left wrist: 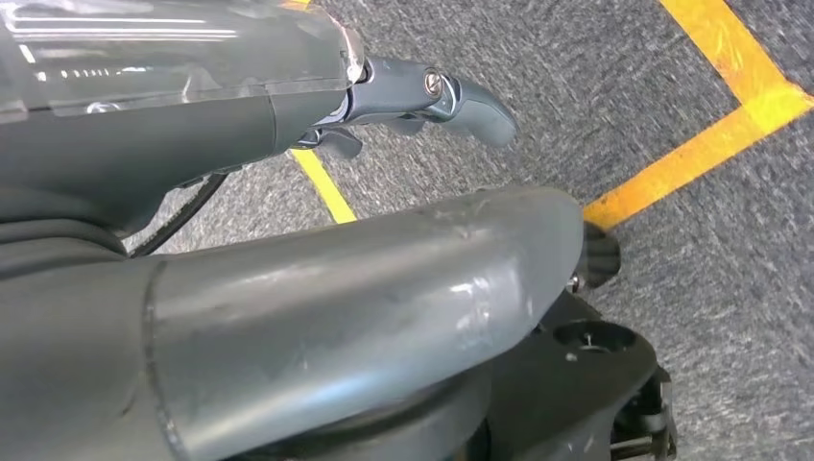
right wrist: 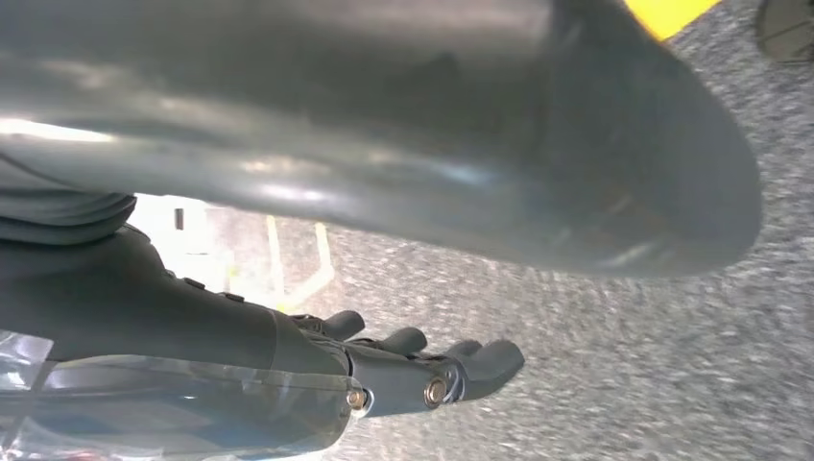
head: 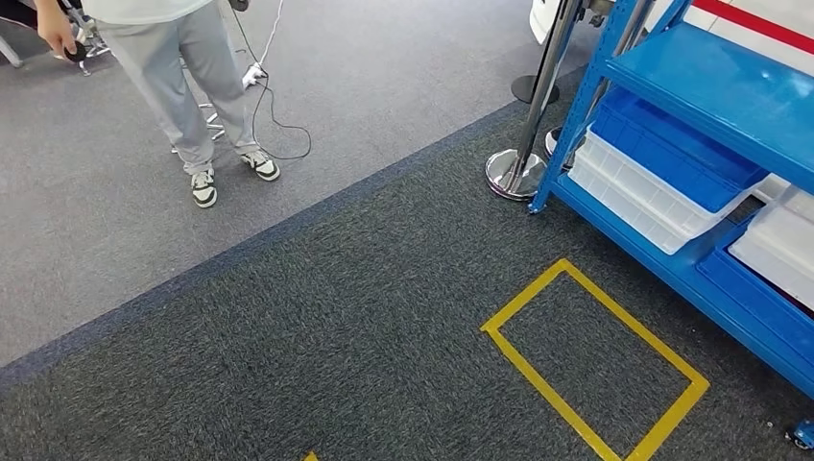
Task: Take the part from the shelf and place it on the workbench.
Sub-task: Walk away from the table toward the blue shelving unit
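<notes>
Both my hands, left (left wrist: 422, 101) and right (right wrist: 422, 370), hang empty with fingers apart; I should square up to the shelf (head: 710, 96) before reaching.

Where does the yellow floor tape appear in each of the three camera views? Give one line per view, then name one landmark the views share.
Head view: the yellow floor tape forms a rectangle on the dark carpet, in front of the blue shelf.
Left wrist view: a tape corner lies beyond the left hand.
Right wrist view: a blurred tape patch at the frame edge.
Shared landmark: the dark carpet.
</notes>
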### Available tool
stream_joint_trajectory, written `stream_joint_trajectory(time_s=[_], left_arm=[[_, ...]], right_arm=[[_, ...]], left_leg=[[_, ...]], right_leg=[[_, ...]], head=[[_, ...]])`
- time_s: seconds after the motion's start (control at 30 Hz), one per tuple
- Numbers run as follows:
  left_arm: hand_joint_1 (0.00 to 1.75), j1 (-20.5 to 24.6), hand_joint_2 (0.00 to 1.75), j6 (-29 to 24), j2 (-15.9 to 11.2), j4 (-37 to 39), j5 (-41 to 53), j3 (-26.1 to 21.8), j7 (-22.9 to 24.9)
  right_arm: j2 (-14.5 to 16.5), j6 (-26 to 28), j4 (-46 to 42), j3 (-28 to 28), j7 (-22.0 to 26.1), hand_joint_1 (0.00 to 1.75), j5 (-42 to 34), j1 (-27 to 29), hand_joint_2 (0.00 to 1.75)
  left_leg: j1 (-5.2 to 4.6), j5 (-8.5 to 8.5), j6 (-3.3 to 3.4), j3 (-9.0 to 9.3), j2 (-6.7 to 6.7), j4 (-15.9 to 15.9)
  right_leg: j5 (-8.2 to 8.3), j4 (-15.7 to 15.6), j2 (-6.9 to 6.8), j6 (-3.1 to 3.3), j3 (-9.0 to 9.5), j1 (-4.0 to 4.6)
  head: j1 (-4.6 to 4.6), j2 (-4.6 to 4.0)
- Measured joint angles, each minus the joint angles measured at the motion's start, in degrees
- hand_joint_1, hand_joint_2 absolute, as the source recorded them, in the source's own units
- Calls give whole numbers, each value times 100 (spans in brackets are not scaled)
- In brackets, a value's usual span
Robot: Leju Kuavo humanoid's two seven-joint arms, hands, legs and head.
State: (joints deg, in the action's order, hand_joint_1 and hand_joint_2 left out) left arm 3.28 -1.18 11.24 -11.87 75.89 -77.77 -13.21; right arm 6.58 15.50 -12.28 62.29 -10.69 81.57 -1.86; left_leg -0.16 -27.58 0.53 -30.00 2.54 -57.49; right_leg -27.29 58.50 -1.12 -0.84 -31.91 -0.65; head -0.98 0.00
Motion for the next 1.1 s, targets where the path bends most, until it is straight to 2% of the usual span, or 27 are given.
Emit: stream_joint_trajectory(time_s=[0.07, 0.1, 0.13, 0.2, 0.23, 0.27, 0.3, 0.37, 0.43, 0.5, 0.57, 0.6, 0.63, 0.7, 0.73, 0.77, 0.8, 0.83, 0.87, 0.93, 0.97, 1.1], left_arm=[[0, 7, 0, 0, 0, 0, 0, 0, 1], [0, 8, 0, -1, 1, 0, 0, 0, 1], [0, 6, 0, -1, 0, 0, 0, 0, 1], [0, -1, 0, -1, 0, 0, 1, 1, 1], [0, -6, 0, 0, -1, 0, 2, 2, 2], [0, -11, 0, 0, -1, 0, 2, 2, 2], [0, -15, 0, -1, -1, 0, 2, 2, 3], [0, -17, 0, -1, -1, 0, 4, 2, 4], [0, -10, 0, -2, -3, 0, 15, 3, 5], [0, 0, 0, -2, -5, 0, 27, 4, 5], [0, 2, 0, -2, 0, 0, 32, 3, 5], [0, 2, 0, -2, 4, 0, 32, 3, 4], [0, 1, 0, -2, 8, 0, 33, 3, 4], [0, -10, 0, -2, 12, 0, 33, 3, 3], [0, -17, 0, -2, 13, 0, 32, 2, 4], [0, -22, 0, -2, 13, 0, 32, 2, 4], [0, -23, 0, -2, 13, 0, 31, 2, 5], [0, -22, 0, -2, 14, 0, 31, 2, 5], [0, -20, 0, -2, 15, 0, 31, 2, 5], [0, -17, 0, -2, 18, 0, 30, 2, 5], [0, -16, 0, -2, 19, 0, 30, 2, 5], [0, -3, 0, 13, 19, 0, 28, 3, 4]], right_arm=[[0, -2, 1, 0, 1, 0, 0, 4, 0], [0, -2, 1, 0, 0, 0, 0, 4, 0], [-1, -3, 1, 1, -1, 0, 0, 2, 0], [-3, -3, 0, 2, -2, 0, 0, 0, 0], [-4, -3, 0, 3, -2, 0, 0, 2, 0], [-4, -3, 0, 6, -2, 0, 0, 4, 0], [-4, -3, 0, 10, -2, 0, 0, 4, 0], [-1, -3, 0, 17, -2, 0, 1, 3, 0], [4, -3, 0, 21, -2, 0, 9, 0, 0], [6, -3, 0, 23, -2, 0, 17, 7, 0], [3, -4, 0, 27, -2, 0, 19, 17, 0], [2, -4, 0, 28, -2, 0, 19, 19, 0], [-1, -5, 0, 28, -2, 0, 20, 17, 0], [-2, -7, 0, 28, -1, 0, 23, 12, 0], [-1, -8, 1, 28, 0, 0, 27, 11, 0], [-1, -9, 1, 28, 1, 0, 31, 14, 0], [-1, -9, 1, 28, 1, 0, 34, 17, 0], [-1, -9, 1, 28, 1, 0, 35, 19, 0], [-3, -9, 0, 28, 1, 0, 36, 20, 0], [-7, -9, 0, 28, 1, 0, 37, 14, 0], [-9, -9, 0, 28, 1, 0, 37, 9, 0], [-8, -10, 1, 28, 3, 0, 43, 15, 0]], left_leg=[[15, -51, -67, -13, -10, -48], [26, -149, -99, -66, -51, -176], [39, -311, -129, -178, -106, -426], [56, -703, -168, -530, -182, -1200], [61, -821, -177, -686, -192, -1536], [63, -827, -178, -760, -195, -1692], [63, -715, -169, -723, -197, -1612], [63, -308, -126, -389, -242, -898], [50, -73, -72, -90, -332, -231], [23, -59, -27, -28, -370, -59], [35, -12, 46, -12, -329, -8], [49, 20, 92, -3, -300, 27], [64, 49, 131, 3, -267, 59], [58, 69, 167, -11, -205, 71], [51, 69, 169, -19, -176, 68], [46, 66, 167, -22, -147, 64], [45, 60, 162, -20, -122, 58], [45, 51, 153, -15, -101, 50], [45, 37, 135, -5, -81, 38], [23, 0, 82, 4, -47, 6], [12, -12, 51, 6, -29, -6], [23, -69, -75, 7, -1, -48]], right_leg=[[23, -24, 43, 74, 0, -12], [39, -40, 58, 114, 2, -19], [53, -52, 72, 147, 1, -26], [58, -47, 110, 179, -19, -12], [58, -40, 136, 182, -25, -5], [57, -32, 166, 183, -28, 1], [56, -21, 201, 182, -28, 3], [51, 0, 275, 174, -25, 3], [44, 25, 332, 136, -35, 16], [52, 21, 367, 68, -46, 13], [49, 23, 373, -2, -52, 6], [-25, 111, 339, -27, -92, 8], [-165, 314, 292, -45, -184, 9], [-555, 1002, 200, -68, -502, -6], [-692, 1337, 182, -83, -658, -15], [-726, 1527, 170, -96, -745, -22], [-637, 1489, 154, -106, -720, -29], [-470, 1260, 132, -109, -600, -35], [-262, 866, 88, -105, -395, -39], [-37, 213, -8, -65, -69, -18], [-7, 50, -31, -36, 4, -5], [4, -8, 47, 91, 0, 8]], head=[[6, 0], [18, 0], [29, 0], [50, 0], [49, 0], [49, 0], [49, 0], [51, 0], [49, 0], [46, 0], [43, 0], [32, 0], [15, 0], [-19, 0], [-26, 0], [-26, 0], [-26, 0], [-27, 0], [-29, 0], [-31, 0], [-27, 0], [-14, 0]])
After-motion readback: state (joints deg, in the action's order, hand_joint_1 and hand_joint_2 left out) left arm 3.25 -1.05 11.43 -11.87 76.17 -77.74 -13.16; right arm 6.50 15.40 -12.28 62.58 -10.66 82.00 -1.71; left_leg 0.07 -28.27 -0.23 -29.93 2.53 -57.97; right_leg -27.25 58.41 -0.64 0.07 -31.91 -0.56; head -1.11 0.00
